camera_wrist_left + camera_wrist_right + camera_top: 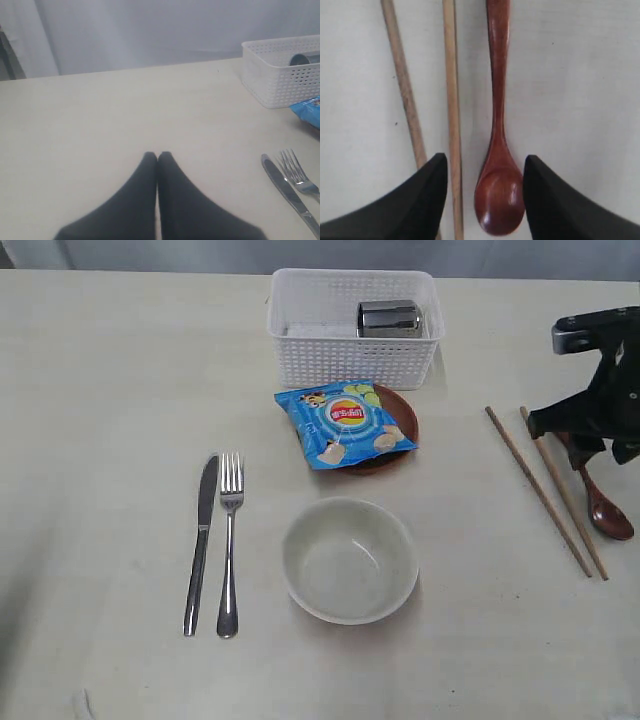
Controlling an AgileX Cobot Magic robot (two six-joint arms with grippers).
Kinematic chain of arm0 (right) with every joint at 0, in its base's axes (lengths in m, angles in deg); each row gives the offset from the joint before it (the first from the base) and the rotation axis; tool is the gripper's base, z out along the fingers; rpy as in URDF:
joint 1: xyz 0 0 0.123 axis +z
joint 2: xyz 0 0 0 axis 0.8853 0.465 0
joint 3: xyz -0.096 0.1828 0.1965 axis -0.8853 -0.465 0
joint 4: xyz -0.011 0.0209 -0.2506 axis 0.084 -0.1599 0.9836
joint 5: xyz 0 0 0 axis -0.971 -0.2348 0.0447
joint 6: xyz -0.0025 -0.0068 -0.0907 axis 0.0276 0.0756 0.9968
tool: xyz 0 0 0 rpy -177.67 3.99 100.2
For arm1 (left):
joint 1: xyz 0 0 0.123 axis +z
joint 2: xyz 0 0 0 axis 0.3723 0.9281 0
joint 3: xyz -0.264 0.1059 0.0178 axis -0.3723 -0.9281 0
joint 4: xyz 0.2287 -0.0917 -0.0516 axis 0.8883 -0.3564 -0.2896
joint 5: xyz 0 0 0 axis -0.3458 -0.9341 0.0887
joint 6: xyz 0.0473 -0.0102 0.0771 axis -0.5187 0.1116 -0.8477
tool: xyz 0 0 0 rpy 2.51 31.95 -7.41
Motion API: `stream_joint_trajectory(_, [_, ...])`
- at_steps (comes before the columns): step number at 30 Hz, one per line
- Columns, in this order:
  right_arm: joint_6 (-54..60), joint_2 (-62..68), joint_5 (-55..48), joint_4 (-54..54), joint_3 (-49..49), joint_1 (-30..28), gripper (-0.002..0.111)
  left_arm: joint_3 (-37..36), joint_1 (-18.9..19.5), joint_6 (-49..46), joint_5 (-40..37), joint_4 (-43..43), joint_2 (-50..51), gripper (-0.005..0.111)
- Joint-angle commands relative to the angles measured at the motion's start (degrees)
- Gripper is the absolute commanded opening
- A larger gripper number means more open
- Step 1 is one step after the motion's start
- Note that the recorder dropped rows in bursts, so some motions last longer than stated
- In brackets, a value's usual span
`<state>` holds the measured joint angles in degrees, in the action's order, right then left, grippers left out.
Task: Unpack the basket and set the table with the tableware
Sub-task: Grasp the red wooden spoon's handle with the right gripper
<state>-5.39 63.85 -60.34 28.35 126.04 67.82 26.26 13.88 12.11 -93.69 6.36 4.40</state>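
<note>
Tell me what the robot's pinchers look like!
Both are black. The left gripper has two smooth fingers tapering to rounded tips; the right gripper has the same wedge shape. The right arm is black too, with a grey metal part.

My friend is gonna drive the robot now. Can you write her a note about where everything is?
Left hand: shut, empty, over bare table.
Right hand: open, straddling the spoon, which lies on the table beside the chopsticks.
Done: knife, fork, bowl and plate are out on the table.
Left: the cup lies in the basket; a chip bag sits on the plate.
</note>
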Motion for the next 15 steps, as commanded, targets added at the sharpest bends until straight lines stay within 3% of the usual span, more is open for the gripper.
stream_joint_trajectory(1, [0.95, 4.93, 3.78, -0.93, 2.35, -3.76, 0.046, -0.22, 0.05, -0.22, 0.1, 0.1, -0.19, 0.0])
stream_joint_trajectory(10, [4.53, 10.79, 7.65, -2.58, 3.03, -4.95, 0.045, -0.22, 0.05, -0.22, 0.1, -0.3, -0.19, 0.0])
stream_joint_trajectory(15, [4.53, 12.92, 8.42, -2.41, 3.03, -4.95, 0.023, -0.22, 0.05, -0.22, 0.1, -0.3, -0.19, 0.0])
